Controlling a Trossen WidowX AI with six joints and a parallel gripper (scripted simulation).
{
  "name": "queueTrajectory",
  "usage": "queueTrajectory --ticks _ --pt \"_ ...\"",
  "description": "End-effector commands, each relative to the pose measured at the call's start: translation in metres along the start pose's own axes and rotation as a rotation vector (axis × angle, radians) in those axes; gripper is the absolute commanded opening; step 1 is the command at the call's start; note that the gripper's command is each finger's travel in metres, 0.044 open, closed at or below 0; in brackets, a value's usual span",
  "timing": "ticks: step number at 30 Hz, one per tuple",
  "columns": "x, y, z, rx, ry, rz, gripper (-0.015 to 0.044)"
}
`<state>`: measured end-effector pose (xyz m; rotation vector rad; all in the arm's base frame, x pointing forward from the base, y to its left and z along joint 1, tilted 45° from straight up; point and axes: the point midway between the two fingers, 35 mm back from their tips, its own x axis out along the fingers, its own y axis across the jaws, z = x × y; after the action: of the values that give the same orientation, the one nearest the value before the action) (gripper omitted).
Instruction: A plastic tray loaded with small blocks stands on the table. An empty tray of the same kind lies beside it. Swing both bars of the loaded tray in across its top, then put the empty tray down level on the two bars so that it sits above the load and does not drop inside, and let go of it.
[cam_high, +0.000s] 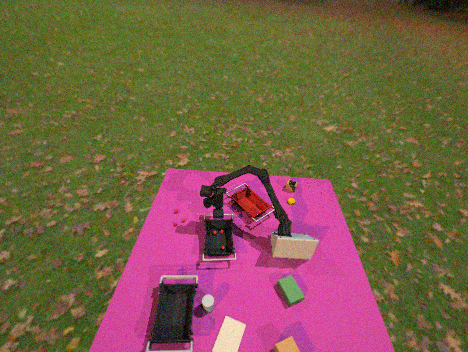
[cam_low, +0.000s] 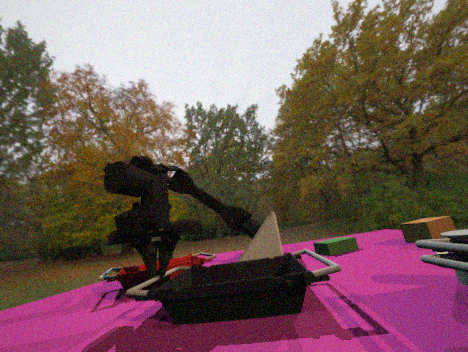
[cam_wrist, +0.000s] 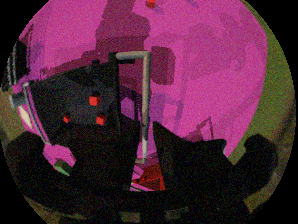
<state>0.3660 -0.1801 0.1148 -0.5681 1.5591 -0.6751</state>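
The loaded black tray (cam_high: 212, 249) (cam_low: 235, 302) (cam_wrist: 75, 92) stands upright with several small red blocks inside. Its far bar (cam_high: 226, 216) (cam_low: 140, 291) (cam_wrist: 146, 90) and its near bar (cam_high: 219, 259) (cam_low: 326, 271) are both swung out over its ends. My gripper (cam_high: 218, 215) (cam_low: 156, 273) (cam_wrist: 147, 123) points down at the far bar. Its fingers are a little apart, with that bar showing in the gap between them; contact cannot be told. Another black tray (cam_high: 173, 312), with nothing visible inside, lies at the lower left in the top view, its bars out.
A red tray (cam_high: 251, 203) (cam_low: 185, 262) stands behind the gripper. A pale block (cam_high: 295, 247) stands by the arm's base. A white cylinder (cam_high: 208, 303), a cream slab (cam_high: 229, 334), a green block (cam_high: 291, 290) and an orange block (cam_high: 286, 345) lie nearer. Loose red blocks (cam_high: 176, 211) lie at the left.
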Motion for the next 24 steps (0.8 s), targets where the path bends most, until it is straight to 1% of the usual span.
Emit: queueTrajectory --ticks 1,4,7,15,24 --pt "0.015 0.002 -0.001 -0.009 0.004 -0.004 0.0084" --pt "0.025 0.001 -0.002 -0.009 0.004 -0.005 0.0084" --pt "0.025 0.002 -0.002 -0.009 0.004 -0.005 0.0084" --pt "-0.001 0.018 -0.002 -0.010 0.004 -0.003 0.0084" --pt "-0.009 0.043 -0.002 -0.010 0.004 -0.002 0.0084"
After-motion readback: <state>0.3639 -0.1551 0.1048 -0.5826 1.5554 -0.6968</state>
